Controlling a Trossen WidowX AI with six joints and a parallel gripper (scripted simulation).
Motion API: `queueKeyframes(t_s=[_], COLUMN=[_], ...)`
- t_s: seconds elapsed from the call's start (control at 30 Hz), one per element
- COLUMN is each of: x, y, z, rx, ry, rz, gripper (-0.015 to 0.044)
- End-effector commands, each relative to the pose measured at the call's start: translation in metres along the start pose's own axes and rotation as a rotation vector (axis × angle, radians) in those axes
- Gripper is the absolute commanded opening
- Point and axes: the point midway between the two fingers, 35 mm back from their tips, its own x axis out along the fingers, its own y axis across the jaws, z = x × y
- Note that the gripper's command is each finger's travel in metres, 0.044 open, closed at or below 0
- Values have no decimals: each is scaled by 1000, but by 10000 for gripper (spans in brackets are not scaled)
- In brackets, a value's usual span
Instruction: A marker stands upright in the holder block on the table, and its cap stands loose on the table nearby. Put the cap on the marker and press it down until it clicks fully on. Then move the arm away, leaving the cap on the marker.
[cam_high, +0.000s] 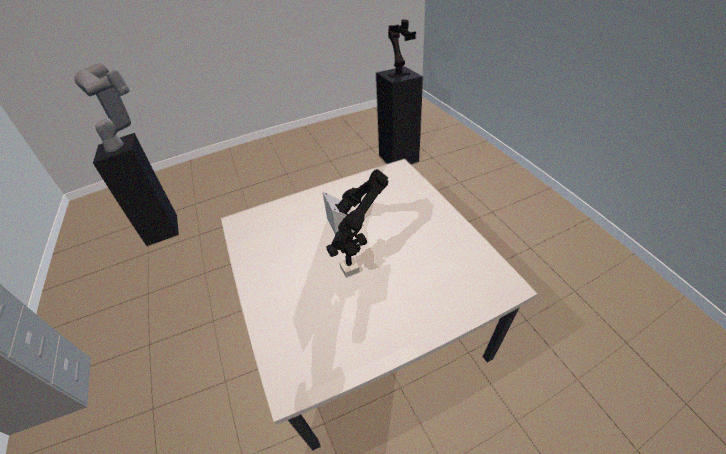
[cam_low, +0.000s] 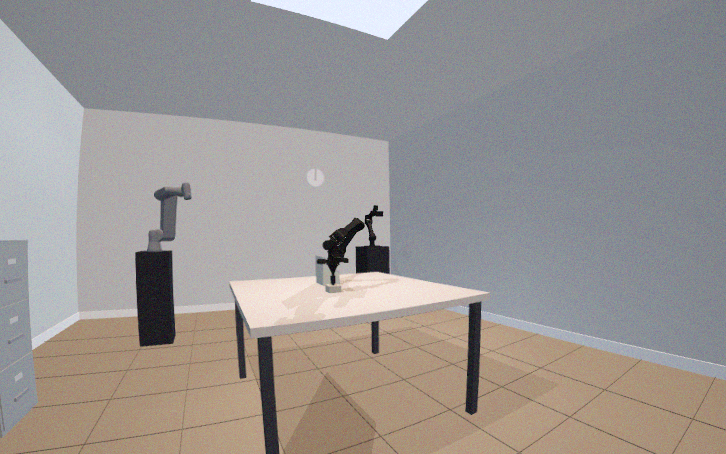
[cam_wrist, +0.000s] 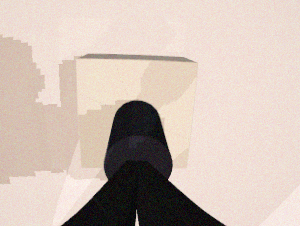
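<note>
The cream holder block (cam_high: 350, 270) (cam_low: 333, 289) (cam_wrist: 110, 82) sits on the table (cam_high: 455, 267) (cam_low: 406, 299). The dark cap (cam_high: 348, 260) (cam_low: 333, 280) (cam_wrist: 137, 120) stands upright over the block, in line with the marker. The marker's body is not visible; how far the cap is seated cannot be told. My gripper (cam_high: 348, 255) (cam_low: 333, 274) (cam_wrist: 136, 170) is shut with nothing between its fingers. It points down, its joined fingertips at the near part of the cap's flat top, appearing to touch it. The fingers hide part of the top.
A pale upright panel (cam_high: 331, 211) (cam_low: 320, 270) stands on the table beside the arm's raised links. Two other arms stand on black pedestals (cam_high: 136, 192) (cam_high: 398, 117) beyond the table. The arm's shadows fall across the table top.
</note>
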Motion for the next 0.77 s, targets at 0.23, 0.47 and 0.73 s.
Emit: queueKeyframes(t_s=[0.23, 0.47, 0.73], x=[-88, -88, -88], y=[-2, -2, -2], z=[0, 0, 0], rx=[-5, -5, -5], ry=[-5, -5, -5], rz=[-11, -11, -11], gripper=[0, 79, 289])
